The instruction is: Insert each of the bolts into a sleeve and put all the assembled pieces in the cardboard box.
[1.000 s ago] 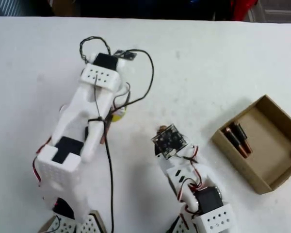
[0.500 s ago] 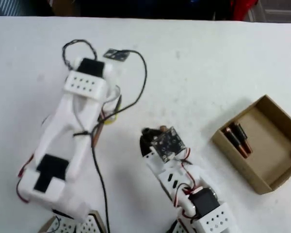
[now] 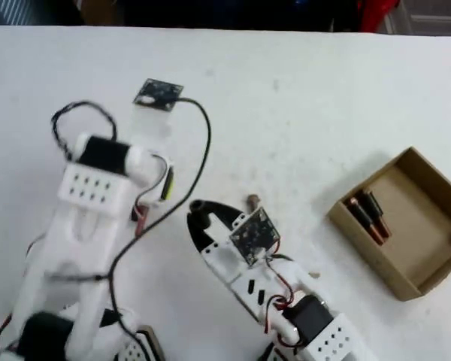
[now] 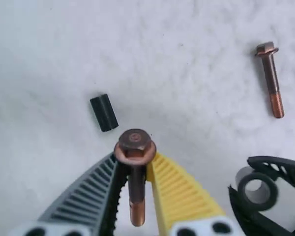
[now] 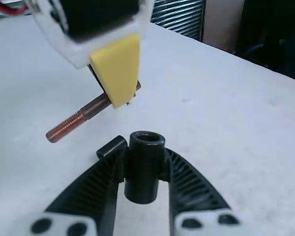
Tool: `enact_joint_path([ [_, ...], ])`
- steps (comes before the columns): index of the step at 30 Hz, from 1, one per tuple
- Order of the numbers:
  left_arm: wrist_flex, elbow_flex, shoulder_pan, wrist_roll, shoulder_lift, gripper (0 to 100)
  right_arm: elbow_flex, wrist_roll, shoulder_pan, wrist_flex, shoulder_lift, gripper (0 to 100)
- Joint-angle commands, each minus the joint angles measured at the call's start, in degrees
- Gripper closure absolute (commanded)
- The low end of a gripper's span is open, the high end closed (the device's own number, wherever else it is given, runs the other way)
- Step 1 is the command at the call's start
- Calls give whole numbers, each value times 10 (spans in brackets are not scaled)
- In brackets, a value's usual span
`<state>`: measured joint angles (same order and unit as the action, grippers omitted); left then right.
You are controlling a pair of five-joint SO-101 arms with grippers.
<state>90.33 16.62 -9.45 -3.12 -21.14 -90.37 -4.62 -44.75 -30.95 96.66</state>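
High view: we swing both leftward; left gripper [image 4: 135,162] pinches a bolt [image 4: 134,146], right gripper [image 5: 145,155] a sleeve [image 5: 143,173], seemingly ready to mate.

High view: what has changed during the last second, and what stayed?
The left arm swung left and back, its left claw shut on a bolt. The right claw, shut on a sleeve, turned left toward that bolt. The cardboard box, the two assembled pieces inside and the loose bolt stayed put.
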Motion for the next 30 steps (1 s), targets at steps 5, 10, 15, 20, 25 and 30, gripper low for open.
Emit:
enact_joint_path([
  [5, -92, 86, 32, 1, -195, 980, -38, 2, -6, 81, 6, 982],
  [10, -105, 95, 47, 1, -248, 980, -52, 2, -6, 126, 6, 981],
  [15, -140, 94, 44, -1, -291, 980, -53, 1, -6, 160, 6, 981],
  [20, -178, 95, 43, -8, -334, 980, -53, 1, -6, 181, 5, 981],
  [25, -207, 96, 36, -46, -375, 980, -62, 1, -6, 193, 6, 981],
  [30, -235, 124, -20, -69, -401, 980, -68, 1, -6, 201, 6, 981],
])
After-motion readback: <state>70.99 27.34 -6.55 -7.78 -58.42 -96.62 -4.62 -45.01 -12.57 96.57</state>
